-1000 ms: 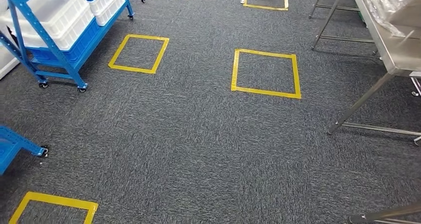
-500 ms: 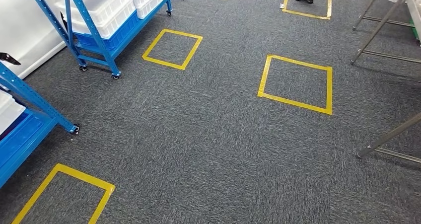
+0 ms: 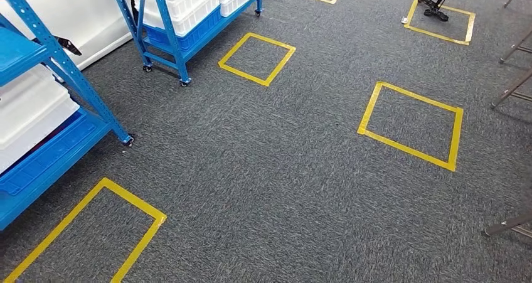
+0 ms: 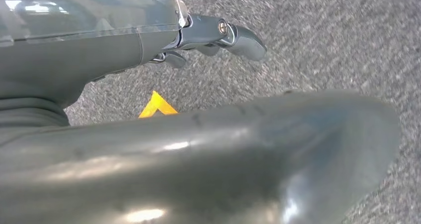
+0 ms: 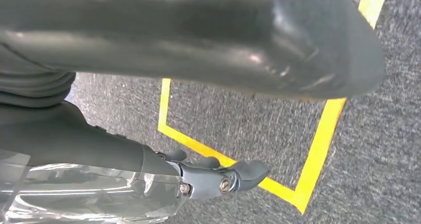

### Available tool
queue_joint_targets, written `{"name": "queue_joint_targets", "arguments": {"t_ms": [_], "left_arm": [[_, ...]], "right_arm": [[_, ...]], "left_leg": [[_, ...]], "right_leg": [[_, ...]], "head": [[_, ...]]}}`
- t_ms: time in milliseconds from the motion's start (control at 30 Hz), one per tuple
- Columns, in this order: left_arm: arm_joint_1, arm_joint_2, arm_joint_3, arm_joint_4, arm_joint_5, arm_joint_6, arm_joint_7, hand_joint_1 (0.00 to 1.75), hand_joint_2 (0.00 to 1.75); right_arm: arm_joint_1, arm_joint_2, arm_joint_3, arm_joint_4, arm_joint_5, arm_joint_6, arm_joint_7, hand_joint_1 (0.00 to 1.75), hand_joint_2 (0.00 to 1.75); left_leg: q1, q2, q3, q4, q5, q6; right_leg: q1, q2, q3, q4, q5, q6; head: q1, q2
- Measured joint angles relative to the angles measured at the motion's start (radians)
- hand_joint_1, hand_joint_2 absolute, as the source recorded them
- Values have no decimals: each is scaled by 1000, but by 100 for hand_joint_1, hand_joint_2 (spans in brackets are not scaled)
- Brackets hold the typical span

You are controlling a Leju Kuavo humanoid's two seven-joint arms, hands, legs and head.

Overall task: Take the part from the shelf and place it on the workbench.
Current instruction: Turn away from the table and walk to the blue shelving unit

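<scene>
Grey speckled carpet (image 3: 270, 170), marked with yellow taped squares (image 3: 411, 125), is sliding rightward across the head view over the last second, which means the robot is turning to its left, not that anything on the floor is moving. A steel-legged workbench that was standing on the right is dropping out of sight, leaving only its thin metal legs (image 3: 511, 91) at the edge, while the blue metal wheeled shelf rack (image 3: 59, 63) with white plastic bins (image 3: 28, 107) is swinging in close on the left. A second blue rack of white bins (image 3: 182, 10) is standing further back.

Both arms are hanging beside the body. The left hand (image 4: 213, 37) is showing loosely curled fingers over the carpet with nothing in them; the right hand (image 5: 218, 177) is hanging the same way above a taped corner, also holding nothing. Whether the fingers are properly pressed together is hard to tell.

No part is identifiable yet; it is presumably sitting somewhere on the near rack. So the task seems to be at its approach stage, with the grasp and the walk back to the bench all ahead.
</scene>
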Motion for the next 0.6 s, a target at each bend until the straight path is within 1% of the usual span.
{"name": "queue_joint_targets", "arguments": {"t_ms": [33, 67, 100, 133, 167, 200, 233, 267, 300, 333, 367, 400, 433, 467, 500, 533, 567, 600], "left_arm": [[-1, 0, 0, 0, 0, 0, 0, 0, 0], [-2, 0, 0, 0, 0, 0, 0, 0, 0], [-3, 0, 0, 0, 0, 0, 1, 0, 0], [-4, 0, 0, 0, 0, 0, 1, 0, 0], [-4, 0, 0, 0, 0, 0, 1, 0, 0], [-3, 0, 0, 0, 0, 0, 1, 0, 0], [-3, 0, 0, 0, 0, 0, 2, 0, 0], [-3, 0, 0, 0, 0, 0, 2, 0, 0], [-4, -1, 0, 0, 0, 0, 3, 0, 0], [-5, -2, 0, 0, 0, 0, 3, 0, 0], [-5, -2, 0, 0, 0, -1, 4, 0, 0], [-5, -3, 0, 0, 0, -1, 5, 0, 0], [-5, -3, 0, 0, 0, -1, 6, 0, 0], [-4, -2, 0, 0, 0, -2, 6, 0, 0], [-4, -2, 0, 1, 0, -2, 7, 0, 0], [-4, -2, 0, 1, 0, -2, 7, 0, 0], [-5, -2, 0, 1, 0, -2, 7, 0, 0], [-7, -2, 0, 1, 0, -2, 8, 0, 0]], "right_arm": [[0, 0, 0, 0, 1, 1, 0, 0, 0], [2, 0, 0, -1, 1, 2, 0, 0, 0], [3, 0, 0, -1, 1, 3, 0, 0, 0], [4, 0, 0, -1, 2, 4, 0, 0, 0], [4, 0, 0, -1, 2, 5, 0, 0, 0], [5, 0, 0, -1, 4, 6, 1, 0, 0], [5, 0, 0, -1, 5, 7, 2, 0, 0], [5, 0, 0, -2, 7, 8, 2, 0, 0], [5, 0, 0, -2, 9, 8, 3, 0, 0], [5, 0, 0, -3, 12, 8, 3, 0, 0], [5, 0, 0, -4, 14, 8, 3, 0, 0], [5, 0, 0, -4, 16, 9, 3, 0, 0], [5, 0, 0, -5, 17, 9, 3, 0, 0], [5, 1, 0, -5, 18, 10, 3, 0, 0], [5, 1, 0, -6, 19, 10, 3, 0, 0], [5, 2, -1, -7, 21, 10, 2, 0, 0], [7, 2, -1, -8, 23, 10, 2, 0, 0], [9, 2, -3, -9, 27, 10, 1, 0, 0]], "left_leg": [[2, -9, 2, -3, 3, 6], [3, -18, 3, -5, 6, 10], [2, -28, 1, -5, 7, 13], [1, -39, -1, -4, 7, 15], [-1, -51, -1, -4, 8, 15], [-3, -65, -1, -3, 8, 15], [-4, -79, 1, -3, 7, 15], [-5, -93, 3, -2, 7, 15], [-4, -105, 3, -2, 7, 14], [-4, -117, 1, 0, 7, 11], [-2, -127, -3, 0, 8, 6], [0, -137, -7, 0, 10, 1], [2, -149, -12, -1, 12, -6], [4, -156, -14, 0, 12, -11], [3, -145, -19, 10, 5, -16], [1, -125, -31, 32, -11, -20], [-1, -94, -53, 81, -39, -23], [-2, -65, -85, 145, -74, -26]], "right_leg": [[-2, 24, -14, 33, -23, 4], [-4, 53, -40, 87, -56, 7], [-4, 74, -75, 157, -90, 8], [-4, 84, -111, 225, -115, 8], [-3, 87, -136, 270, -123, 7], [-2, 90, -144, 277, -109, 4], [-1, 93, -132, 242, -75, 0], [-1, 105, -104, 174, -30, -6], [-1, 133, -74, 101, 5, -12], [-1, 162, -50, 41, 29, -17], [0, 183, -37, 5, 40, -20], [1, 196, -34, -7, 38, -21], [3, 187, -33, -11, 39, -22], [0, 171, -31, -16, 41, -25], [-2, 157, -26, -23, 43, -29], [-4, 141, -22, -30, 45, -34], [-6, 124, -18, -36, 47, -38], [-4, 109, -17, -37, 46, -41]], "head": [[2, 0], [4, 0], [5, 0], [7, 0], [7, 0], [7, 0], [7, 0], [7, 0], [7, 0], [6, 0], [6, 0], [6, 0], [6, 0], [6, 0], [6, 0], [4, 0], [2, 0], [1, 0]]}}
